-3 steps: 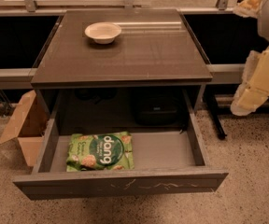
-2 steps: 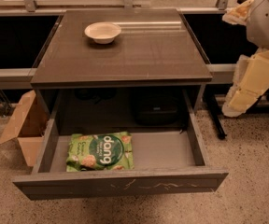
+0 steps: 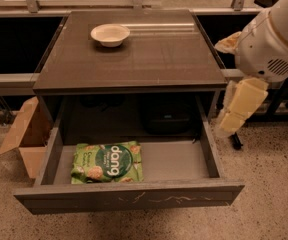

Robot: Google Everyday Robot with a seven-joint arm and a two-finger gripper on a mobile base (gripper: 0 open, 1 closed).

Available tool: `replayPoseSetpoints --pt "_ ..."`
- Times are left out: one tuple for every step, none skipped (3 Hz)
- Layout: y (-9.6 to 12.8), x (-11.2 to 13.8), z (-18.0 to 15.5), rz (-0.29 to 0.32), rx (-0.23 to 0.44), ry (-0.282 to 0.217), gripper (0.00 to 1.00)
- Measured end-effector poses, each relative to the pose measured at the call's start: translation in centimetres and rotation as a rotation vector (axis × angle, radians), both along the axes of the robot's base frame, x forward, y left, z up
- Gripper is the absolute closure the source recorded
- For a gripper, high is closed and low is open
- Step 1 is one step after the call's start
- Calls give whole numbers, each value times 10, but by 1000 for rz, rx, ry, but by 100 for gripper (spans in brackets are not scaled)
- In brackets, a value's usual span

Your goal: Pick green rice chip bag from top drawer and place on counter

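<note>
The green rice chip bag (image 3: 108, 162) lies flat in the left half of the open top drawer (image 3: 129, 199), its "dang" lettering facing up. The counter (image 3: 149, 59) is the dark top of the table above the drawer. My gripper (image 3: 230, 123) is pale yellow. It hangs off the table's right side, just outside the drawer's right wall, pointing down and to the left. It is well apart from the bag and holds nothing that I can see. The white arm housing (image 3: 274, 39) sits above it.
A white bowl (image 3: 110, 34) stands on the counter toward the back. A tan cardboard box (image 3: 26, 134) sits open on the floor left of the drawer. A dark object (image 3: 166, 119) sits under the table behind the drawer. Dark stand legs (image 3: 284, 104) are at the right.
My arm has swung in from the right edge toward the table, and the gripper is now closer to the drawer's right wall. The bag, bowl and drawer have not moved.
</note>
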State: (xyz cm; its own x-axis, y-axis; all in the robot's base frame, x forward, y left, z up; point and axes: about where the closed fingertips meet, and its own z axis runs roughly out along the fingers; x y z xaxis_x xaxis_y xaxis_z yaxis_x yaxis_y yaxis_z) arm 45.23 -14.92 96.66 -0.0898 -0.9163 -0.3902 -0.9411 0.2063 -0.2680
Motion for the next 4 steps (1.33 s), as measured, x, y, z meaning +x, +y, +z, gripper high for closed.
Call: replayPoseSetpoints --pt "21 2 -21 20 54 31 0" --pt "46 3 -46 35 122 69 0" --pt "47 3 -47 37 122 68 0" --pt "58 6 -65 58 160 61 0"
